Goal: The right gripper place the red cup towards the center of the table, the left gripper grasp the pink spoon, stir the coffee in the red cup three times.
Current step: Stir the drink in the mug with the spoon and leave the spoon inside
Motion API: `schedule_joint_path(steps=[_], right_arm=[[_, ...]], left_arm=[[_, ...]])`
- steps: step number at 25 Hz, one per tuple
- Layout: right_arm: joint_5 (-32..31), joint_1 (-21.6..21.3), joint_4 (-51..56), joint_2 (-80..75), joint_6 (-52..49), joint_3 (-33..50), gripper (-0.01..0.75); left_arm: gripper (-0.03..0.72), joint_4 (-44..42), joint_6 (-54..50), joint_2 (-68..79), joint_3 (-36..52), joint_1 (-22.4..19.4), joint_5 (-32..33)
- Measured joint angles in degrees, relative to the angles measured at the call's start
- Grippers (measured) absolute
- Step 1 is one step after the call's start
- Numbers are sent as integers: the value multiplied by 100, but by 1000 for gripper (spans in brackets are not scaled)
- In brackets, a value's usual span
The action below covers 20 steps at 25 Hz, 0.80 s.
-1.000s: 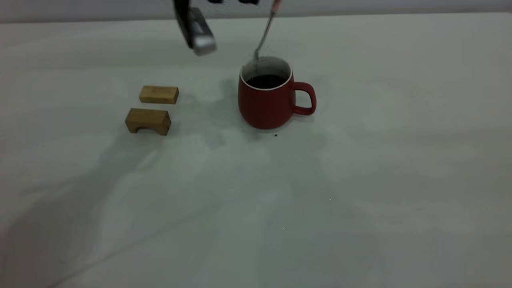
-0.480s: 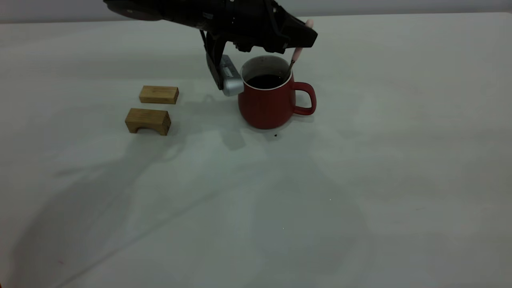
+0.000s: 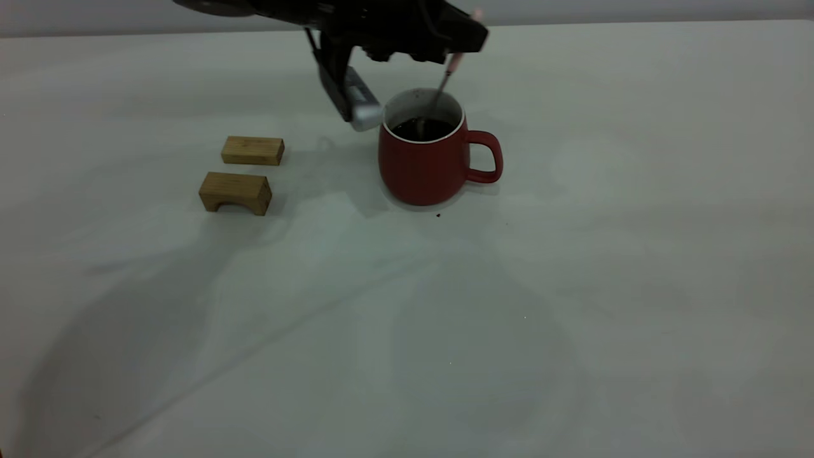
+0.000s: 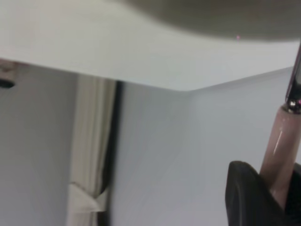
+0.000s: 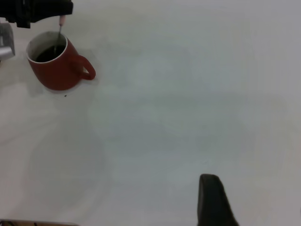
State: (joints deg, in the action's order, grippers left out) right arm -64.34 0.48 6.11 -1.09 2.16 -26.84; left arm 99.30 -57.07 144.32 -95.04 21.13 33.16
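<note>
left hand: at the upper middle of the exterior view, above the cup, closed on the pink handle of the pink spoon; it grips the far end of the handle, so the fingers stay out of the cup.
pink spoon: it slants down from the hand into the red cup, with the metal neck passing inside the white rim; this tilt lets the bowl reach the liquid while the hand stays higher.
coffee: dark surface inside the cup, with the spoon bowl dipped in it, as for stirring.
red cup: it stands upright on the bench, in the upper middle of the frame, handle to the right.
wooden blocks: two, at the left of the cup, well apart from it.
right hand: only one dark finger shows at the lower edge of its wrist view, far from the cup; i cannot tell if it is open.
</note>
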Motion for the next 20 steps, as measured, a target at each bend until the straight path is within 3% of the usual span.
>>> schedule_joint_path(steps=[8,14,20], right_arm=[[0,0,0,0,0,0,479],[-4,0,0,0,0,0,479],[-4,0,0,0,0,0,479]], left_arm=[[170,-904,-1006,38,-18,-19,813],[170,-1466,-1507,33,-18,-343,683],[170,-892,-698,51,-94,-229,224]])
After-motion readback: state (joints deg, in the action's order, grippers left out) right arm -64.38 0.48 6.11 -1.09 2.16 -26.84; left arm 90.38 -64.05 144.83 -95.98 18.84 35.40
